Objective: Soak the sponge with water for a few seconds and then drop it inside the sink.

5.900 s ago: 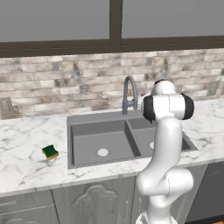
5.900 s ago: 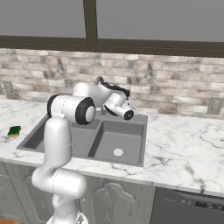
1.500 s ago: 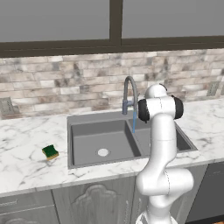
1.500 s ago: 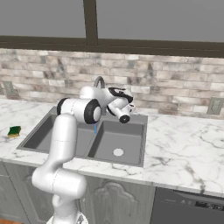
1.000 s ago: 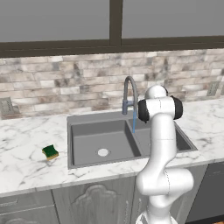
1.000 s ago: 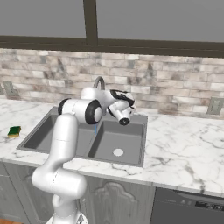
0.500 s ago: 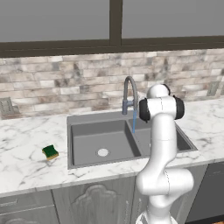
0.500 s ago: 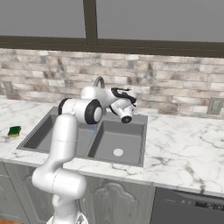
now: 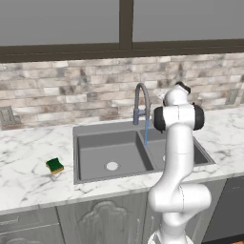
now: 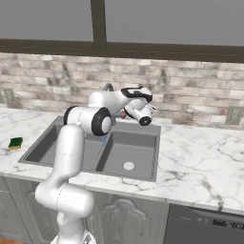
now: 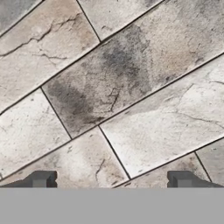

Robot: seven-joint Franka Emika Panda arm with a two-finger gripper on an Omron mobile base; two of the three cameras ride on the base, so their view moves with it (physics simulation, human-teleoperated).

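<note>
Wrist lifted slightly toward brick wall (image 11: 113, 96); gripper (image 11: 112, 179) spread wide, empty; water (image 9: 146, 132) running; sponge (image 9: 55, 165) far left of hand; swing over, descend squarely.

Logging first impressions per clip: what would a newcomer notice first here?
The white arm rears over the dark sink, its open gripper facing the brick backsplash. A thin blue stream of water runs from the faucet. The sponge lies alone on the marble counter left of the sink.

even, soft rendered light; faint shadows, no glare; close bricks slightly blurred.
</note>
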